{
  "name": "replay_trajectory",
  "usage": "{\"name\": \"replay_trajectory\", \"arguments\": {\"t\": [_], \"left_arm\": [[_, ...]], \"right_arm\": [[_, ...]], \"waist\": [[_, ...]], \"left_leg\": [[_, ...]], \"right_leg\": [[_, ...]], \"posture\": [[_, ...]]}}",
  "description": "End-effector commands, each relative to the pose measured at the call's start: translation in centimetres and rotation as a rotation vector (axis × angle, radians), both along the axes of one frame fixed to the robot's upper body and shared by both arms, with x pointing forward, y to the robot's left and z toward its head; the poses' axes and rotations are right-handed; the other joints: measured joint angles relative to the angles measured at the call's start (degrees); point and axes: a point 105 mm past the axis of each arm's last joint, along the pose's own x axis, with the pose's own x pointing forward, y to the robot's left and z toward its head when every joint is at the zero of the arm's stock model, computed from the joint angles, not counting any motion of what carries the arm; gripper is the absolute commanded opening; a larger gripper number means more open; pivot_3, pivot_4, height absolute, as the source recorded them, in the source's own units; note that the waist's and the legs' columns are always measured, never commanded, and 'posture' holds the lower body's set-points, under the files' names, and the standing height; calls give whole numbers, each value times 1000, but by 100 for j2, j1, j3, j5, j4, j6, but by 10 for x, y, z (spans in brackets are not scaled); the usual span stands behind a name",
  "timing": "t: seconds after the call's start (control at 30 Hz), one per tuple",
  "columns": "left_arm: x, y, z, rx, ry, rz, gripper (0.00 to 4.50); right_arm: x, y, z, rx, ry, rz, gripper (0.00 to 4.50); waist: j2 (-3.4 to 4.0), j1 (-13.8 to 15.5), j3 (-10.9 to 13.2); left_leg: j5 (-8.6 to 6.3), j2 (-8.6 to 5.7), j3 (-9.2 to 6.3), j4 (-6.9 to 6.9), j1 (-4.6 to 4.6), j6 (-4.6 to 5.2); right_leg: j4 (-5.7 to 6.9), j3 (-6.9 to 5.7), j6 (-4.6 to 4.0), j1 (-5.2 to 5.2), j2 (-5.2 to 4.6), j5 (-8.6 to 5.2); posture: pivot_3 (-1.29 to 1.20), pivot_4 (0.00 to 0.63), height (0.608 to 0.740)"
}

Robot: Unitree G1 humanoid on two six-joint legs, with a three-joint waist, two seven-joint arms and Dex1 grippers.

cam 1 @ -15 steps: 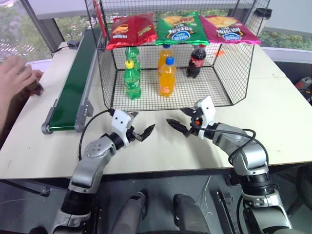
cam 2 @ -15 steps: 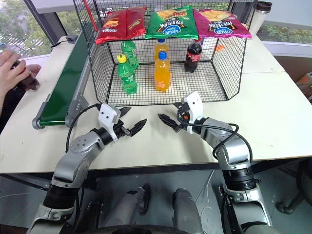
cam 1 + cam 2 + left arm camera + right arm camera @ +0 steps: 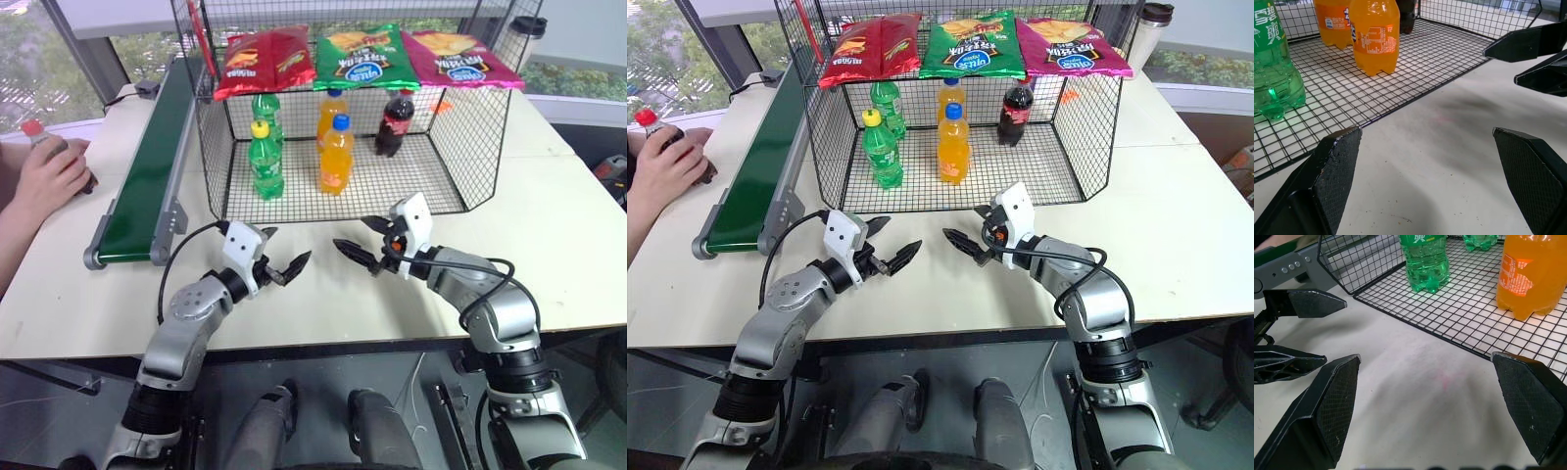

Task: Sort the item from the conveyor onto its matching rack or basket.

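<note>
The item, a small cola bottle (image 3: pixel 37 137) with a red cap, stands upright in a person's hand (image 3: pixel 54 178) at the table's far left, beside the conveyor (image 3: pixel 147 166) and not on its green belt. The hand hides most of the bottle. The black wire-mesh rack (image 3: pixel 470 127) stands behind my grippers. My left gripper (image 3: pixel 287 247) and right gripper (image 3: pixel 353 235) hover just above the table in front of the rack, both open and empty, tips pointing at each other. The left wrist view shows its black fingers (image 3: pixel 1337 166) spread wide, and the right fingers (image 3: pixel 1332 401) stand just as wide.
Inside the rack stand two green soda bottles (image 3: pixel 265 157), two orange ones (image 3: pixel 336 152) and a cola bottle (image 3: pixel 395 122). Three chip bags (image 3: pixel 367 57) lie on its mesh top. A dark-lidded cup (image 3: pixel 527 29) stands at the back right.
The person's hand has stayed near the table's left edge and turned the bottle, so the red cap now shows above the hand. Both grippers have stayed put.
</note>
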Motion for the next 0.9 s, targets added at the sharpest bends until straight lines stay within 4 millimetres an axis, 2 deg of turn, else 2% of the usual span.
{"name": "replay_trajectory", "arguments": {"t": [0.03,0.9], "left_arm": [[-1,1,13,-1,-58,2,4500],[-2,-3,11,8,-65,-5,4500]], "right_arm": [[-3,6,21,19,-73,37,4423],[-5,7,20,18,-65,49,4423]], "waist": [[0,0,0],[0,0,0]], "left_leg": [[0,0,0,0,0,0],[0,0,0,0,0,0]], "right_leg": [[0,0,0,0,0,0],[0,0,0,0,-2,0]], "posture": [[0,150,738],[0,150,738]]}}
